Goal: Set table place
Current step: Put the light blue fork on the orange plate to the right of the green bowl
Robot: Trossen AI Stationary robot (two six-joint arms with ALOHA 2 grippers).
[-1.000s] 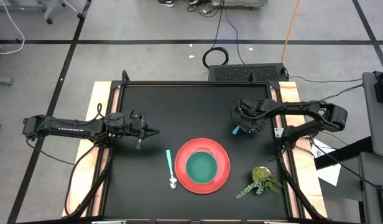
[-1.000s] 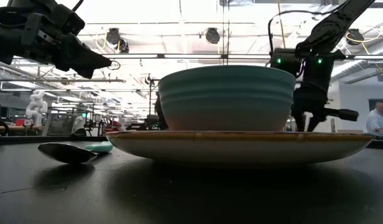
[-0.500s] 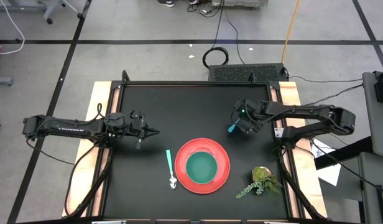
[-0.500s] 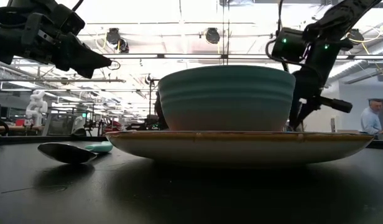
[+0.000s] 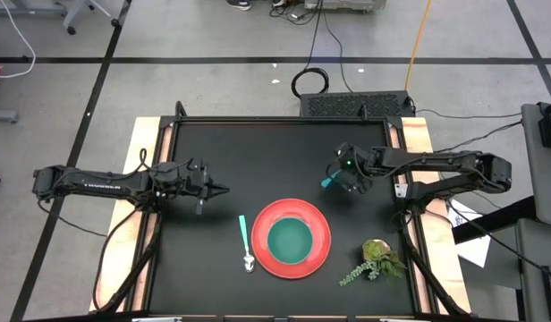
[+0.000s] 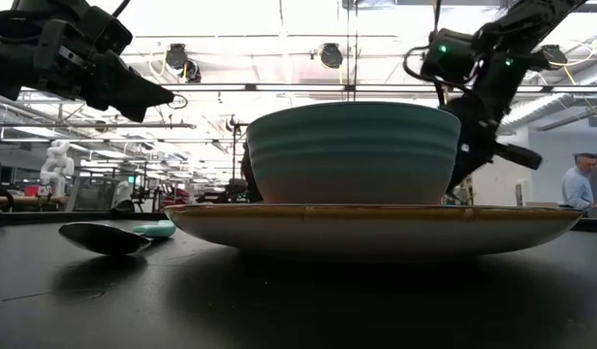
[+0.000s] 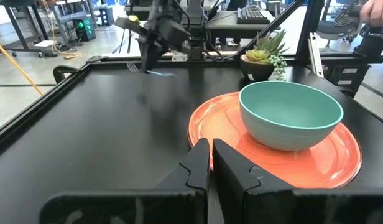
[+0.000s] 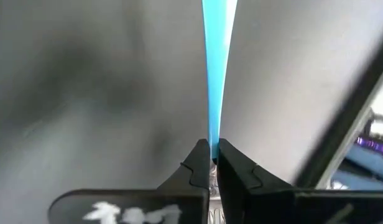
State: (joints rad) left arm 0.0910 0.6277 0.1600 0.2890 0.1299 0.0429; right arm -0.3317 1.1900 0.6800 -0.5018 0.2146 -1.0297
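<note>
Hovering over the black table's [image 5: 213,143] left side, the left gripper [image 5: 224,190] has its fingers pressed together on nothing. A teal-handled spoon [image 5: 246,241] lies just beside the red plate [image 5: 324,234], which carries a green bowl [image 5: 291,240]. Beyond the plate, the right gripper [image 5: 336,179] pinches a slim blue utensil handle [image 8: 217,56]. A small potted plant [image 5: 376,256] sits near the plate's right.

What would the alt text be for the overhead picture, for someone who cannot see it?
Seen from above, the right claw holds a thin turquoise utensil above a matte black table, beyond a round red plate carrying a green bowl. A turquoise-handled spoon lies left of the plate, a small potted plant right; the left claw waits.
</note>
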